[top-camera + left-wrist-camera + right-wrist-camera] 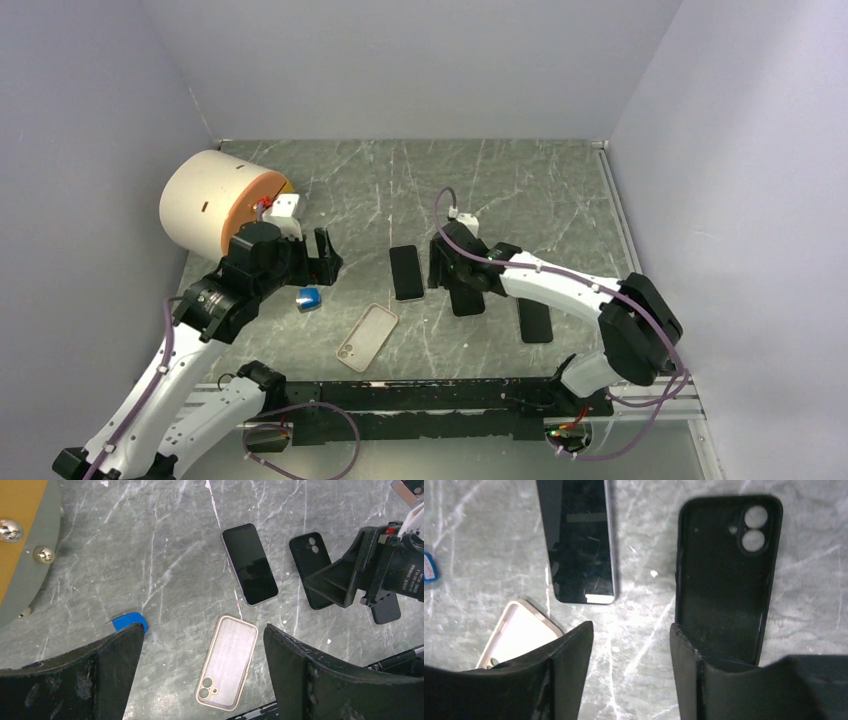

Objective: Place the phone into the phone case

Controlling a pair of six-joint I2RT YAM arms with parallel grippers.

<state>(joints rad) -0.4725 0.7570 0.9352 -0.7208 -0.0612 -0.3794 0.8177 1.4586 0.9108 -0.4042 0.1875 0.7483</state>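
The phone (pixel 406 272) lies screen up on the marbled table, a black slab with a pale edge, also in the left wrist view (pixel 249 563) and the right wrist view (pixel 581 540). The phone case (pixel 367 336), pale beige with a camera cutout, lies hollow side up nearer the arms (pixel 227 662) (pixel 516 632). My left gripper (pixel 325 255) (pixel 202 630) hovers wide open above the table left of the phone case, holding nothing. My right gripper (pixel 443 265) (pixel 631 645) is open over bare table between the phone and a black case (pixel 724 575), with nothing between its fingers.
The empty black case (pixel 315 565) lies right of the phone. Another black slab (pixel 536 322) lies further right. A small blue object (pixel 309 298) sits left of the beige case. A large beige cylinder (pixel 215 200) stands at the back left. Walls enclose the table.
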